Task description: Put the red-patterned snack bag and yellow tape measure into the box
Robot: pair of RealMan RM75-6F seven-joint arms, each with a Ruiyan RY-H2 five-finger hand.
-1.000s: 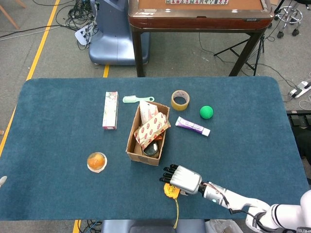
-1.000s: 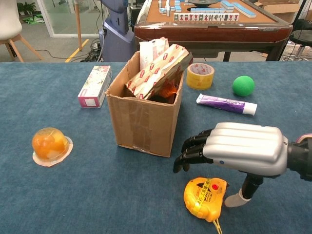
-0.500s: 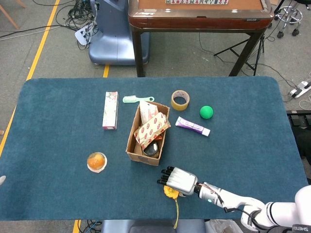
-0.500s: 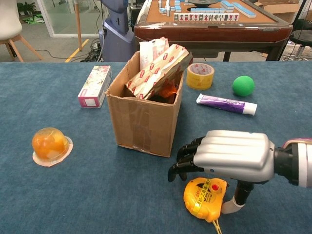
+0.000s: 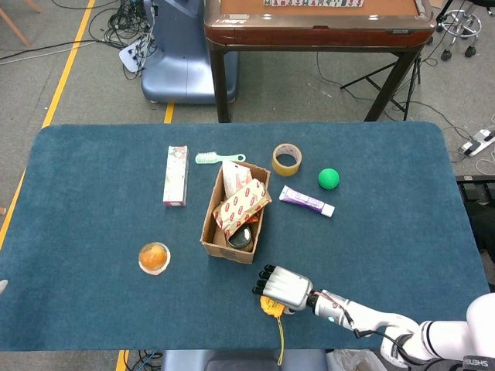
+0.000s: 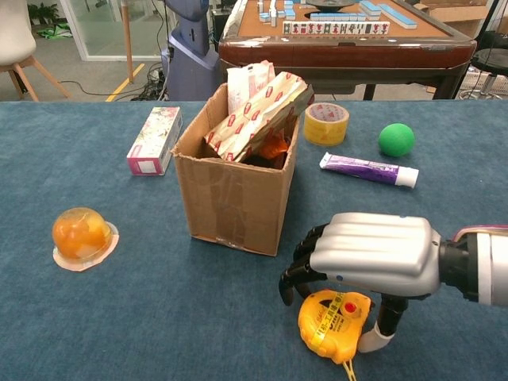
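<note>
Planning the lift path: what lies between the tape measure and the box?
Only bare blue table; nothing stands between the tape measure and the box. The right hand hovers over that stretch, plain in the chest view.

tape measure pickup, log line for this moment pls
right hand over tape measure, not lifted | snack bag in box | left hand not in view

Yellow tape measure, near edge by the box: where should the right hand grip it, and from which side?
Grip the yellow tape measure across its rounded body, from above. It lies flat on the table, so only the top face and narrow edges are exposed. The right hand hovers over it, thumb down at its right edge. Avoid the wrist strap trailing toward the near edge. The box stands just beyond.
</note>
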